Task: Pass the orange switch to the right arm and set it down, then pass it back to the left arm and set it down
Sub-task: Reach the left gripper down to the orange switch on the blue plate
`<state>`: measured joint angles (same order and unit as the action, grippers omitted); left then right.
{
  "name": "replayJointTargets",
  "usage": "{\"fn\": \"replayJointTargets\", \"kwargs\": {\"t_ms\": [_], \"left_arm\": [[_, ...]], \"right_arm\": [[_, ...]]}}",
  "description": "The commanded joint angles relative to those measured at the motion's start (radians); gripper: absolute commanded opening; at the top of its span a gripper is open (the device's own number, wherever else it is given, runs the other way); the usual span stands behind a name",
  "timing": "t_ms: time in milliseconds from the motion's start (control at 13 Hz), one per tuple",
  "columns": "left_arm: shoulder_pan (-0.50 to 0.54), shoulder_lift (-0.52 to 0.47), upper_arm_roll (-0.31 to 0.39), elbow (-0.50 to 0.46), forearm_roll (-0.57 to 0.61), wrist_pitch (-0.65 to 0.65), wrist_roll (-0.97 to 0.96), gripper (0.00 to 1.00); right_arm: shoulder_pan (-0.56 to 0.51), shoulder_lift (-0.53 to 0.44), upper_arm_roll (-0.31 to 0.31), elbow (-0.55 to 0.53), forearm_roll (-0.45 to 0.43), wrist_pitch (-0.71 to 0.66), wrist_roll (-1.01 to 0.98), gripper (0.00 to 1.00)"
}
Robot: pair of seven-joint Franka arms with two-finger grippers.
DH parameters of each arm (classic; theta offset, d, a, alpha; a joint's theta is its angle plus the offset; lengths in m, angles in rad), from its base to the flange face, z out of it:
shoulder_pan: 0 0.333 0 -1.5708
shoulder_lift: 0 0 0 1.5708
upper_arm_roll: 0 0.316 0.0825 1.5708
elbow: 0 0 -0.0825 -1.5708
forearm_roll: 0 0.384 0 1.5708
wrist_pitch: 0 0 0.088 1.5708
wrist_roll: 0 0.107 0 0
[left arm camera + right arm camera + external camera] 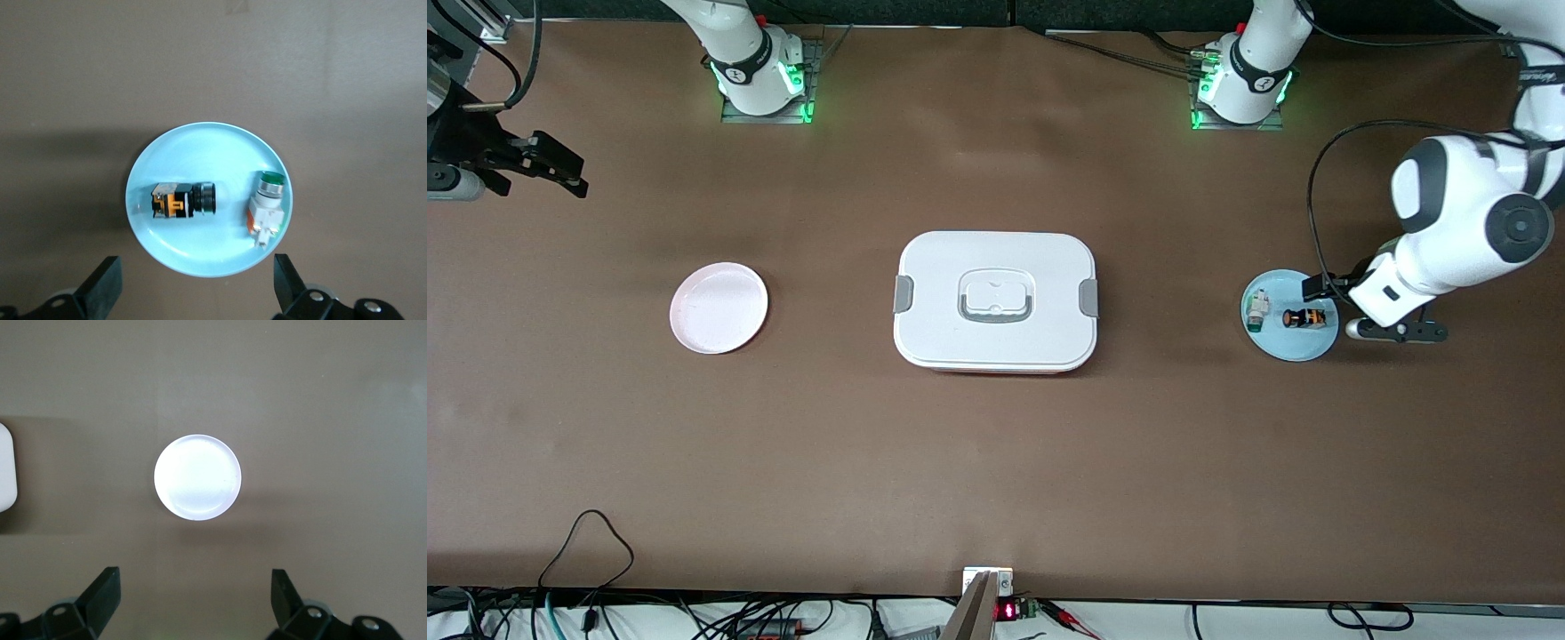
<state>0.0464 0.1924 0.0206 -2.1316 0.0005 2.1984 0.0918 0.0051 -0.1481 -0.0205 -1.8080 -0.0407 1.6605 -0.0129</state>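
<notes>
Both grippers empty, spread wide: left gripper [193,293] over orange switch [183,200], right gripper [193,607] apparently high above table

Even overhead light, soft shadows (pale plate [197,477] glares white).

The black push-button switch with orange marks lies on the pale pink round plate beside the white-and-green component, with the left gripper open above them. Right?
Not quite. The black push-button switch with orange marks and the white-and-green component lie on the light blue round plate, as the left wrist view shows. The left gripper is open above them.
</notes>
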Motion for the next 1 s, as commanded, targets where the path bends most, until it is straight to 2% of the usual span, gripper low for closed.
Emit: {"fn": "replayJointTargets", "kwargs": {"t_ms": [0, 231, 694, 926], "left_arm": [[0.038, 0.016, -0.008, -0.067, 0.018, 0.102, 0.020, 1.00], [0.064, 0.087, -0.010, -0.079, 0.018, 0.214, 0.071, 1.00], [0.072, 0.154, -0.010, -0.122, 0.010, 0.385, 0.069, 1.00], [0.072, 0.170, -0.011, -0.123, 0.001, 0.393, 0.063, 1.00]], "right_arm": [[0.004, 0.010, 0.001, 0.042, 0.002, -0.030, -0.012, 1.00], [0.004, 0.013, 0.002, 0.076, 0.001, -0.077, -0.012, 1.00], [0.004, 0.013, 0.002, 0.082, 0.002, -0.079, -0.012, 1.00], [0.003, 0.013, 0.001, 0.082, 0.012, -0.093, -0.012, 1.00]]}}
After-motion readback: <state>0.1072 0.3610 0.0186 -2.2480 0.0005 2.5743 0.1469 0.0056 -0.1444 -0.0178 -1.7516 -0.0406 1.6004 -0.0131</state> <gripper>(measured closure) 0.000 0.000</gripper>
